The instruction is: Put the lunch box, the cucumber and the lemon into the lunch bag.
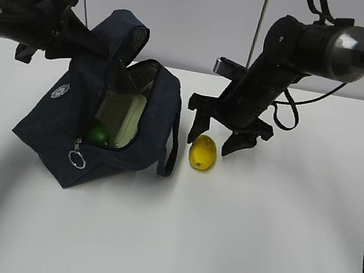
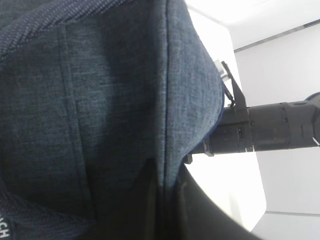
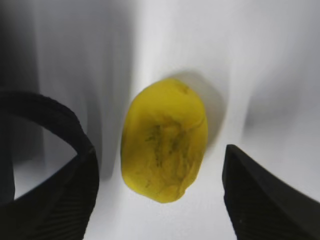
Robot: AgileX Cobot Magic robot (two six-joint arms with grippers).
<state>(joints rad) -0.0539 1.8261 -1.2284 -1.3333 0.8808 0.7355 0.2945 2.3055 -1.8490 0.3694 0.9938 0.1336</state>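
One lunch bag (image 1: 126, 141) holds one lunch box (image 1: 121, 118) and one cucumber (image 1: 98, 134); left gripper (image 1: 86, 42) clamps its fabric, right gripper (image 1: 219, 134) gapes over one lemon (image 1: 202, 152).

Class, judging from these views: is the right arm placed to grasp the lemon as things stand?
Probably yes: the right gripper is open, its fingers either side of the lemon, which lies on bare table with nothing between.
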